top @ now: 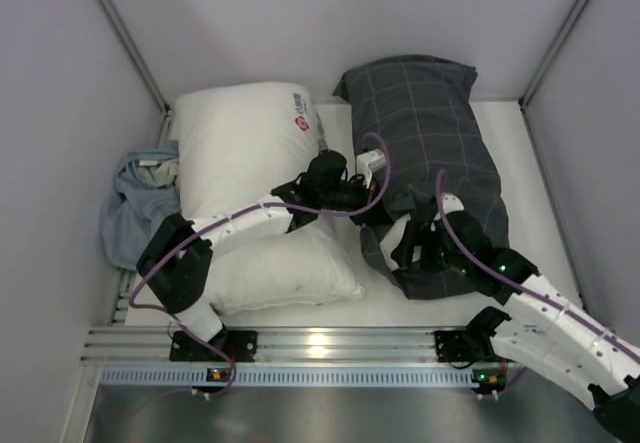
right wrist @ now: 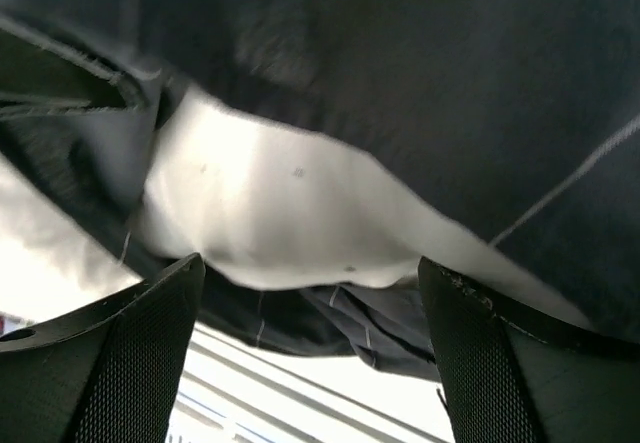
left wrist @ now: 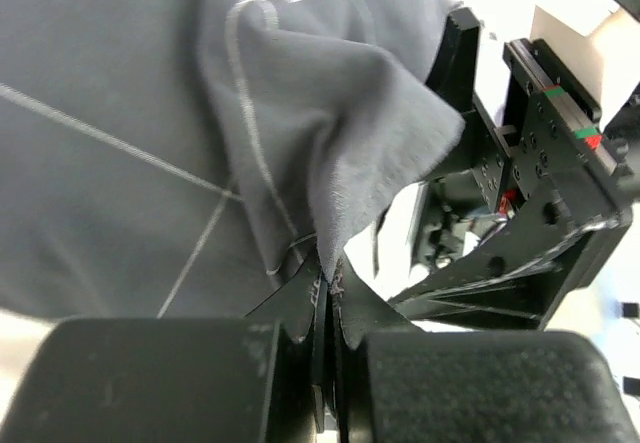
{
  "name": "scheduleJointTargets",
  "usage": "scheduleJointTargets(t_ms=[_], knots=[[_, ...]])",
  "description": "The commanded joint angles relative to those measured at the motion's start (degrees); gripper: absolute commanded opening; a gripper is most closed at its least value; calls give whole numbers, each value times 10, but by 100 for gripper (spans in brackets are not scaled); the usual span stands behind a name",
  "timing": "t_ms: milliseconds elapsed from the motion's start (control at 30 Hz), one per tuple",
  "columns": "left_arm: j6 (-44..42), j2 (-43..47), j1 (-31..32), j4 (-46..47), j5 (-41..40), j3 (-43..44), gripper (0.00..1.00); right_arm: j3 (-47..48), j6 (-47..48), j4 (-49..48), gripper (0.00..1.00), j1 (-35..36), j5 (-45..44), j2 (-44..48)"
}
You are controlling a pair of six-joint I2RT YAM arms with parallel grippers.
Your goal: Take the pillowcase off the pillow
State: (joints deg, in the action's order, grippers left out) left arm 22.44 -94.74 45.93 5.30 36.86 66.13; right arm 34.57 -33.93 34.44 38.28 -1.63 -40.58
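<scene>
The dark grey-blue checked pillowcase (top: 440, 133) lies stuffed at the centre right, its open end towards me. My left gripper (top: 372, 203) reaches across from the left and is shut on a fold of the pillowcase's edge (left wrist: 340, 163); its jaws (left wrist: 328, 268) pinch the fabric tip. My right gripper (top: 420, 248) is open at the near open end. In the right wrist view the white pillow (right wrist: 280, 213) bulges out of the pillowcase (right wrist: 450, 63) between and above the spread fingers (right wrist: 150, 333), with the gripper (right wrist: 310, 283) holding nothing.
A white pillow with a red logo (top: 245, 138) lies at the back left, and its near half lies under my left arm. A light blue cloth (top: 130, 213) is bunched at the far left. An aluminium rail (top: 320, 348) runs along the near edge.
</scene>
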Motion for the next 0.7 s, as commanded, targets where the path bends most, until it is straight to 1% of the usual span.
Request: scheduleJointTargets(t_ms=[0,33,100,200,300,333,367,400,467,500,533,567,633,667], knots=[[-4,32,-3,-12,-49,-13,0,-8,-52,-67,84,23,-86,-44],[-5,39,-3,-28,-81,-17,0,-13,-59,-81,84,29,-94,-53],[-4,45,-4,-43,-114,-34,0,-14,-80,-112,85,34,-121,-79],[4,55,-5,-47,-135,-60,0,-19,-113,-152,82,46,-182,-116],[15,56,-5,-33,-121,-77,0,-34,-138,-201,68,52,-231,-150],[20,57,-5,-23,-118,-87,0,-39,-145,-208,56,54,-243,-155],[22,58,-5,-19,-113,-92,0,-42,-149,-218,50,56,-258,-165],[22,61,-5,-16,-111,-95,0,-46,-148,-237,39,57,-263,-169],[20,63,-5,-15,-112,-102,0,-44,-148,-240,26,60,-277,-175],[18,67,-5,-16,-113,-104,0,-44,-148,-241,11,63,-280,-175],[15,69,-5,-18,-116,-105,0,-43,-143,-240,3,64,-282,-174],[12,71,-5,-23,-122,-105,0,-42,-134,-236,0,65,-284,-167],[2,77,-5,-34,-144,-102,0,-35,-123,-213,0,65,-286,-155],[0,79,-5,-42,-153,-97,0,-32,-114,-205,0,65,-286,-131]])
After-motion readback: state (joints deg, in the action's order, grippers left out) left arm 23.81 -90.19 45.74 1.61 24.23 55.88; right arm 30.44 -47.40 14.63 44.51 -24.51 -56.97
